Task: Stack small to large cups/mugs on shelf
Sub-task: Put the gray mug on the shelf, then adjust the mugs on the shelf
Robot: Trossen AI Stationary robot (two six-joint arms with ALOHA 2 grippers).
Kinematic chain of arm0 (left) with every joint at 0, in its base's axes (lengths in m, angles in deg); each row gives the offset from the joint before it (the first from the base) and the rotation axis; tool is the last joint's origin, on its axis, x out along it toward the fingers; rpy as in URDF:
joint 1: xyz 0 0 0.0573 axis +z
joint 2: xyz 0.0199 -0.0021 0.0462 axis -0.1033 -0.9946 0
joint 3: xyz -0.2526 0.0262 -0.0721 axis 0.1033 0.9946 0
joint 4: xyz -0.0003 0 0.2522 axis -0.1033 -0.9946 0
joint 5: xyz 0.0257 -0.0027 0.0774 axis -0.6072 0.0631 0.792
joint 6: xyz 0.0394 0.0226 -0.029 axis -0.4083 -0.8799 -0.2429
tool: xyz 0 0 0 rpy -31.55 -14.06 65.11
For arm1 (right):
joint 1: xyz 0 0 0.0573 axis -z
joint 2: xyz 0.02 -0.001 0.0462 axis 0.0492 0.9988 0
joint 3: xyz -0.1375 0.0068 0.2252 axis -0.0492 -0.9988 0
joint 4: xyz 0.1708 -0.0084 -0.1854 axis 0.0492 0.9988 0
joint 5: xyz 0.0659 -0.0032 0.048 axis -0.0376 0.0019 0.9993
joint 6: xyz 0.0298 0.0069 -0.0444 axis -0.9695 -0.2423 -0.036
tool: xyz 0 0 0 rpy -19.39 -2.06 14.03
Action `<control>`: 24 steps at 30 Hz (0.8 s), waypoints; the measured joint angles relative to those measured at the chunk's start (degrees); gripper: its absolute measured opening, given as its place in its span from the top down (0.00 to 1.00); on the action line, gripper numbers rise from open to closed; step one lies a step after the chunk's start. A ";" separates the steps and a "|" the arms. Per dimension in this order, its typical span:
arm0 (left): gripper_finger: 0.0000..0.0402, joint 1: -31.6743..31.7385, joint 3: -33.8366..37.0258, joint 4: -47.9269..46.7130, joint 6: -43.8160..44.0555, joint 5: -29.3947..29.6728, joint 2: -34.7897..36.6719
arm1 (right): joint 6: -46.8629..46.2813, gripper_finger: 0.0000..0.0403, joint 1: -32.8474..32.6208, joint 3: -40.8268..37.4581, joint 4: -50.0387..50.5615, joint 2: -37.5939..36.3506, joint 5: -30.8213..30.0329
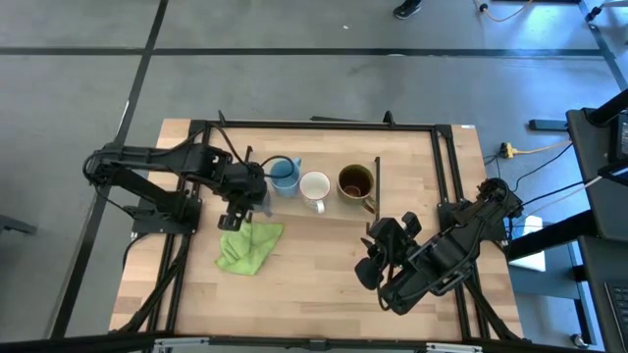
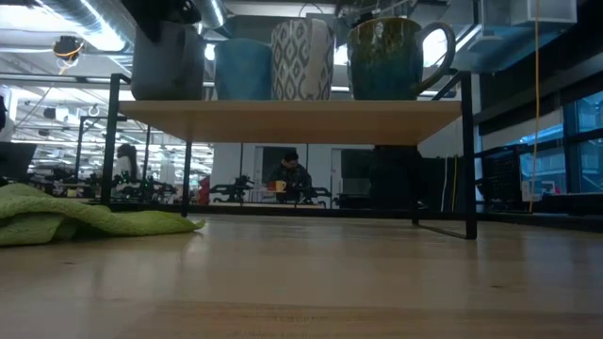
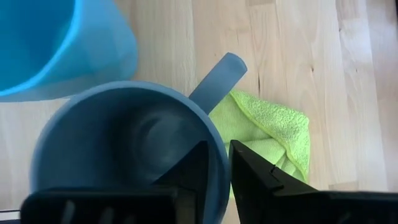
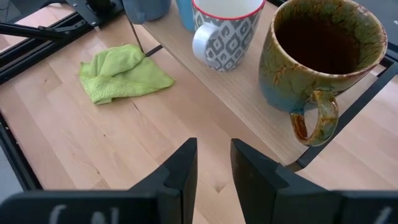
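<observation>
1. The shelf runs across the middle of the worktop, and all four mugs stand on it in a row, judged from the low view. From the 9 o'clock end toward 3 o'clock they are the grey-blue mug, the light blue mug, the white patterned mug and the larger brown mug.
2. The left gripper is over the grey-blue mug at the shelf's 9 o'clock end. One finger sits inside the rim and one outside, with the wall between them. Whether they pinch it or have let go cannot be told.
3. The right gripper waits at about 4 o'clock on the worktop, fingers parted and empty, pointed toward the brown mug.
4. Handling, as a judgement: these look like glazed ceramic, so stiff, smooth, fairly heavy for their size, and liable to chip if knocked together. The rim wall gives a firm pinch; the handle, sticking out toward the green cloth, is a rounder, slippier hold.
5. The mugs stand close together, the two blue ones nearly touching, so any lift or release there wants a straight vertical path.
</observation>
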 joint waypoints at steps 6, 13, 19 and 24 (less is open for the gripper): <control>0.84 0.21 -5.30 -2.11 -0.04 1.19 0.02 | 1.21 0.76 1.17 0.00 0.00 0.00 0.40; 0.84 -1.06 -11.40 -9.85 2.56 1.44 0.04 | 2.28 0.76 1.88 0.00 -0.02 -0.79 -0.18; 0.84 -5.33 -15.90 -6.02 6.59 2.75 3.05 | 3.06 0.76 1.61 0.00 -0.03 -5.97 -7.25; 0.83 -10.58 -14.92 3.12 13.34 10.26 10.53 | 3.68 0.76 -1.83 0.04 0.02 -12.18 -17.27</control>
